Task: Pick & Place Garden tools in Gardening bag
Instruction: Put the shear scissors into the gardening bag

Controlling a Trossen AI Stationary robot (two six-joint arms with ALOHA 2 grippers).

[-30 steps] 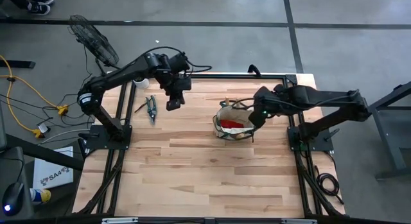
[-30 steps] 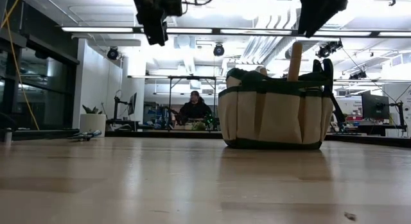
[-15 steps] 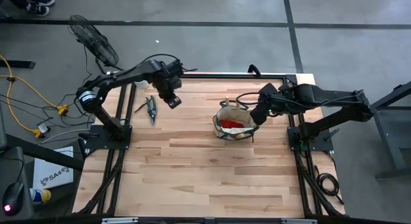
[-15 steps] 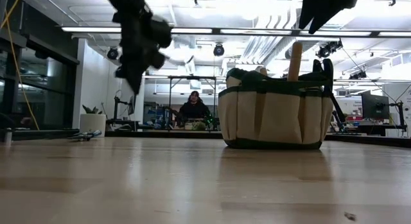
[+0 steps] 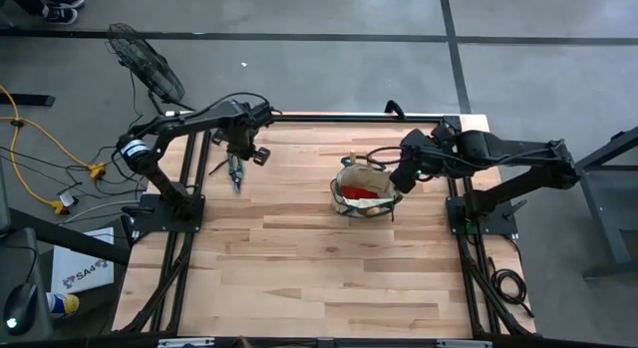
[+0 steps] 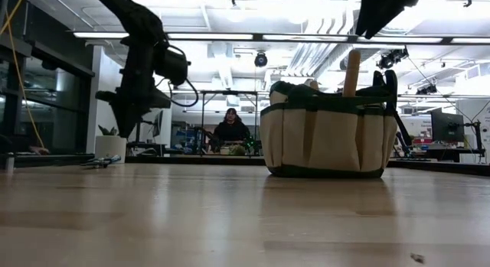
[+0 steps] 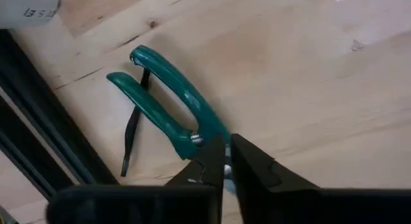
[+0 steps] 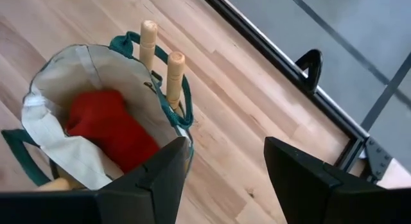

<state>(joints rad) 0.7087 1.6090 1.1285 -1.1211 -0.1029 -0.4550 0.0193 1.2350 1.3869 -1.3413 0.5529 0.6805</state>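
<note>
Green-handled pruning shears [image 7: 168,102] lie at the table's far left, with the left gripper [image 7: 225,161] hovering over their pivot, fingers nearly closed. Rigid, light, smooth-handled, they are probably best pinched near the pivot. Above the gardening bag [image 5: 361,188], the right gripper [image 8: 226,161] hangs open.

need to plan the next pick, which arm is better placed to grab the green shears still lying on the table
Left. The left gripper hangs right over the shears, fingers nearly shut. The right gripper is open above the gardening bag, across the table from them.
</note>
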